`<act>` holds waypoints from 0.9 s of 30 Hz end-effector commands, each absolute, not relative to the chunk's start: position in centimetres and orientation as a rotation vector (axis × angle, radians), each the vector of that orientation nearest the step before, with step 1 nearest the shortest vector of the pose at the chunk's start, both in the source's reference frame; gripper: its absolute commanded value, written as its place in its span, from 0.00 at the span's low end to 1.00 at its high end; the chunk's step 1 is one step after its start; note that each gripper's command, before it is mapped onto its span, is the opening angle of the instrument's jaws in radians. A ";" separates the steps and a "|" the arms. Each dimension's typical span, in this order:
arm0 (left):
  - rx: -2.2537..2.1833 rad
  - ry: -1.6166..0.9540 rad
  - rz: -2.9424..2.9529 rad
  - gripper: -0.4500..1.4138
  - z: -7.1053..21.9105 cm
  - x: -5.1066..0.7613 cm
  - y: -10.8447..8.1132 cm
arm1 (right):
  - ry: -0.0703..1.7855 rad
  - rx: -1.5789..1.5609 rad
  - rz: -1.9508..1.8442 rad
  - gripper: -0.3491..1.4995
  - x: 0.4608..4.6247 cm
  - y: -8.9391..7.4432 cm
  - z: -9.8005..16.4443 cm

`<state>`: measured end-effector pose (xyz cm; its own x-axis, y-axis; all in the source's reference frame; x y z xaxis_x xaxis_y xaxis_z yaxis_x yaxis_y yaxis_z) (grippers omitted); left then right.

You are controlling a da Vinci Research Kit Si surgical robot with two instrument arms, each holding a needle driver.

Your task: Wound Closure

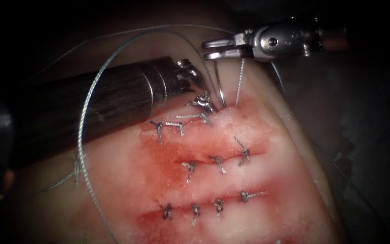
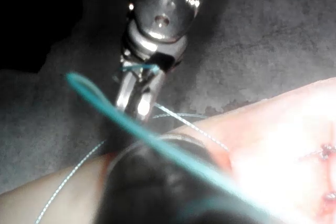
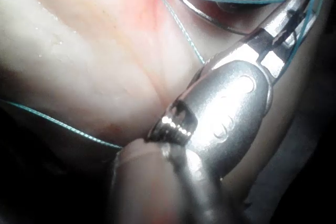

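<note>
Two tools at the top cut (image 1: 213,118): left tool (image 1: 202,101) tip beside needle (image 1: 219,88) at tissue (image 1: 258,149), right tool (image 1: 213,49) narrowly open beside thread (image 1: 239,83).

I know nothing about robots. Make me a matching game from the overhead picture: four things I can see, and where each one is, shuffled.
Things:
1. left tool
2. right tool
3. loose thread
4. knotted stitches

Places:
A. in three rows across the tissue
B. tip down at the right end of the top row
C. coming in from the picture's right, at the far end of the tissue
D. a wide loop arching over the left tool's shaft and down the left side

Pairs: 1-B, 2-C, 3-D, 4-A.

I cannot tell what either tool holds.
</note>
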<state>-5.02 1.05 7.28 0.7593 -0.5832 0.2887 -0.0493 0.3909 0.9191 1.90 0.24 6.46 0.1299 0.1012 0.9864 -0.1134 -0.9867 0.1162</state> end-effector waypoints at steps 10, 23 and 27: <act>1.126 -0.654 -0.370 0.00 7.3 -5.08 1.2 | 0.021 2.239 1.960 0.00 1.99 0.3 6.5; 1.128 -0.654 -0.369 0.00 7.3 -5.07 1.2 | 0.045 2.254 1.969 0.00 2.00 0.3 6.5; 1.128 -0.653 -0.368 0.00 7.3 -5.06 1.2 | 0.045 2.253 1.969 0.00 1.99 0.3 6.5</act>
